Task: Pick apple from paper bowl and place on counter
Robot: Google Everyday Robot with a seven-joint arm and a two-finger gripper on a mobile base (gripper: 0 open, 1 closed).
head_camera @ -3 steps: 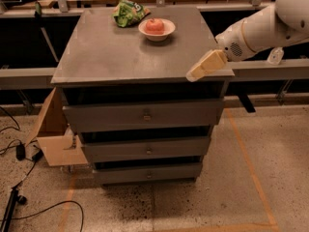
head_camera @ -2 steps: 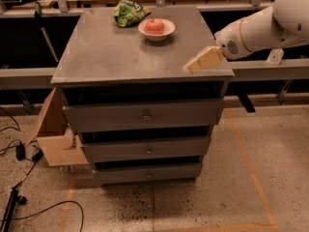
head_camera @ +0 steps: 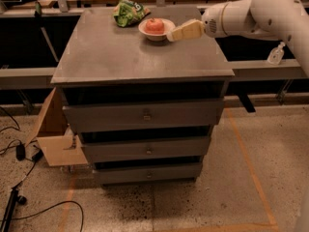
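The reddish-pink apple [head_camera: 155, 25] sits in the white paper bowl [head_camera: 147, 33] near the far edge of the grey counter [head_camera: 125, 57]. My gripper [head_camera: 172, 35] reaches in from the right on a white arm, its cream-coloured fingers [head_camera: 186, 31] pointing left and stopping just right of the bowl's rim. The fingers are beside the apple, not around it. Nothing is held.
A green snack bag [head_camera: 128, 12] lies left of the bowl at the counter's back. Three grey drawers [head_camera: 145, 115] sit below the top. A cardboard box [head_camera: 50, 132] stands on the floor at the left, with cables nearby. A wooden bench runs behind the counter.
The gripper has travelled from the counter's front right corner up and back to the bowl's right side. The view of the cabinet is unchanged. Apple and bowl have not moved.
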